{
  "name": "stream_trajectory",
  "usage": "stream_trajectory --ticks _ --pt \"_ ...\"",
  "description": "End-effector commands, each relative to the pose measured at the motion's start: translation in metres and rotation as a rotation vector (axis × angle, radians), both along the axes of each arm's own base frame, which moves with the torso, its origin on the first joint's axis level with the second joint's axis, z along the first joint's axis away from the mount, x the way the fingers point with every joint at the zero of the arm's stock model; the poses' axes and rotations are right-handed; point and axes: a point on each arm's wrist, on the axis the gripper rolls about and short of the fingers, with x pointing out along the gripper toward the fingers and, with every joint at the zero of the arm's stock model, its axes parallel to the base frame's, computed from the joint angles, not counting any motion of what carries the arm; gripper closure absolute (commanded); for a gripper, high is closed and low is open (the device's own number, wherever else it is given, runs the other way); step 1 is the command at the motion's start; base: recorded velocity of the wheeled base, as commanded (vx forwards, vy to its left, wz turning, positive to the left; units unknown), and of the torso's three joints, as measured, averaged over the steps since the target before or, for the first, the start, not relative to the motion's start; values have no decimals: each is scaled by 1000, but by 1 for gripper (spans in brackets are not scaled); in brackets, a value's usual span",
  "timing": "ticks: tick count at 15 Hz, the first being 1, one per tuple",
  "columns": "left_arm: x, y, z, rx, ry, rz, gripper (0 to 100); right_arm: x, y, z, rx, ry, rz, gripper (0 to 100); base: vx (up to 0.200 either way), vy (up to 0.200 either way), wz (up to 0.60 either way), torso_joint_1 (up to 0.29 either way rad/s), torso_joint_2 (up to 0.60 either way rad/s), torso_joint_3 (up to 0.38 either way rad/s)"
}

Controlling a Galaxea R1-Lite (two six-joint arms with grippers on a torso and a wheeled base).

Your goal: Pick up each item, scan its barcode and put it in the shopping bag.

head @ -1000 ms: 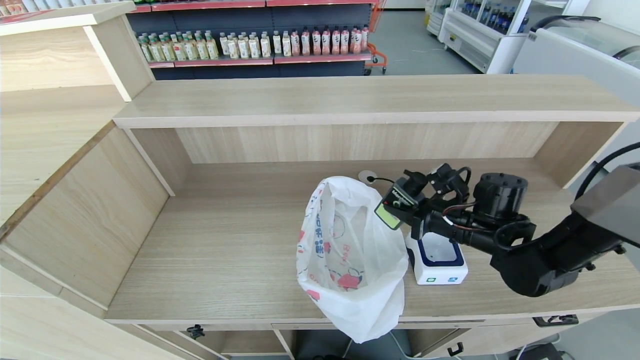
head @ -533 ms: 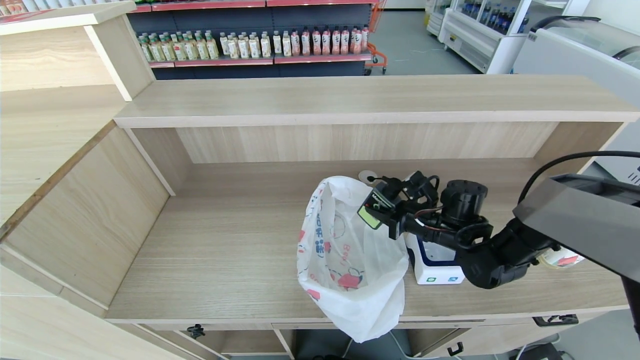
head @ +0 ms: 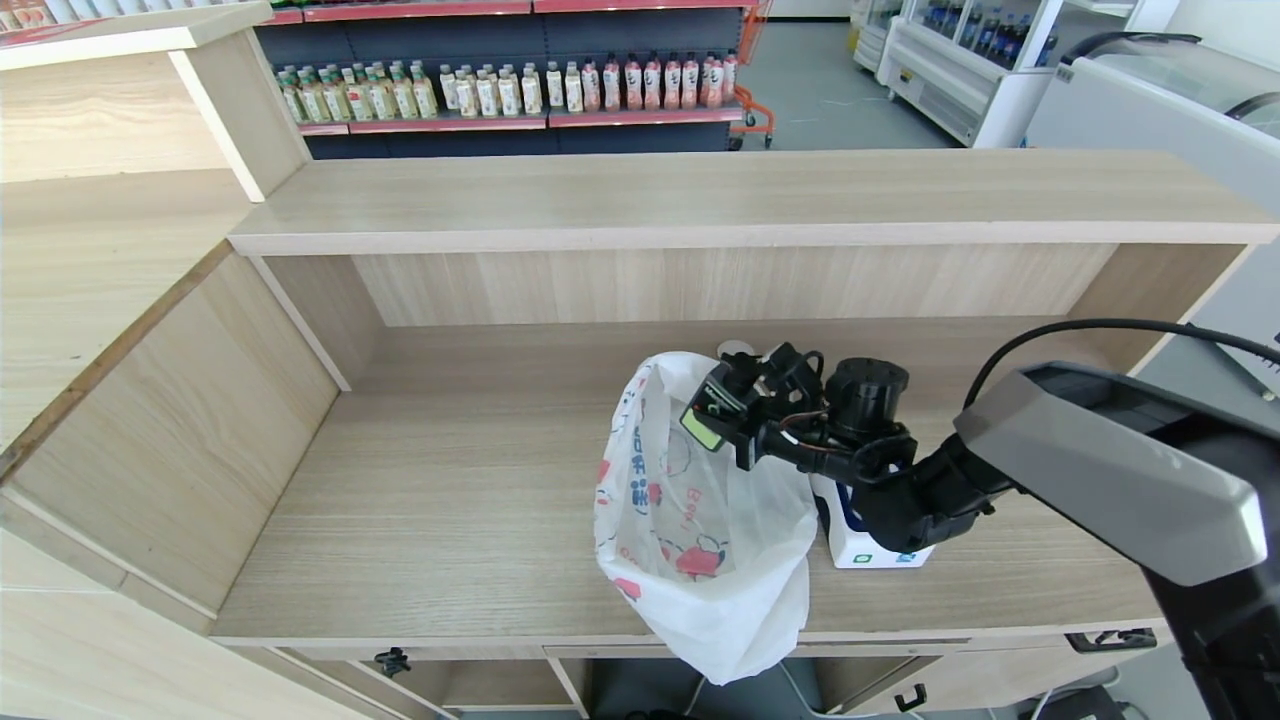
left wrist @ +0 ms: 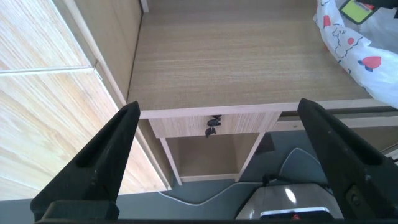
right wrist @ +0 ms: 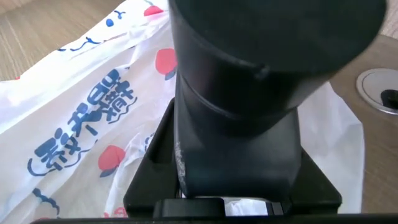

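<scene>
Over the open mouth of the shopping bag (head: 690, 520), which stands at the front edge of the counter (head: 450, 500) and sags over it, the right gripper (head: 722, 410) is clamped on a black item (head: 702, 428) with a green label. Just beside the bag on its right sits the white scanner (head: 868, 548), partly behind the right arm. Out in front of the counter, left of the bag, the left gripper (left wrist: 219, 111) hangs with fingers spread wide and nothing between them
</scene>
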Motion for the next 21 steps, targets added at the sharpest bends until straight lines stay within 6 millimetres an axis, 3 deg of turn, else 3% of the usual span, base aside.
stream_trajectory --ticks 1,9,10,12,14,16,17,18,19,21 --pt "0 0 0 0 0 0 0 8 5 -8 -8 -3 6 100 0 0 0 0 0 0" --pt "0 0 0 0 1 0 0 13 8 -23 -89 -1 14 100 0 0 0 0 0 0" --pt "0 0 0 0 1 0 0 13 8 -23 -90 1 14 0 0 0 0 0 0 0" --pt "0 0 0 0 0 0 0 12 8 -15 -86 -5 16 0 0 0 0 0 0 0" --pt "0 0 0 0 1 0 0 8 1 11 -54 2 5 0 0 0 0 0 0 0" --pt "0 0 0 0 0 0 0 -3 -14 53 21 50 -14 0 0 0 0 0 0 0" --pt "0 0 0 0 1 0 0 -5 -16 58 28 51 -16 0 0 0 0 0 0 0" --pt "0 0 0 0 0 0 0 -19 -29 84 45 46 -16 0 0 0 0 0 0 0" --pt "0 0 0 0 0 0 0 -45 -50 108 44 56 15 0 0 0 0 0 0 0" --pt "0 0 0 0 1 0 0 -72 -66 122 59 74 34 0 0 0 0 0 0 0"
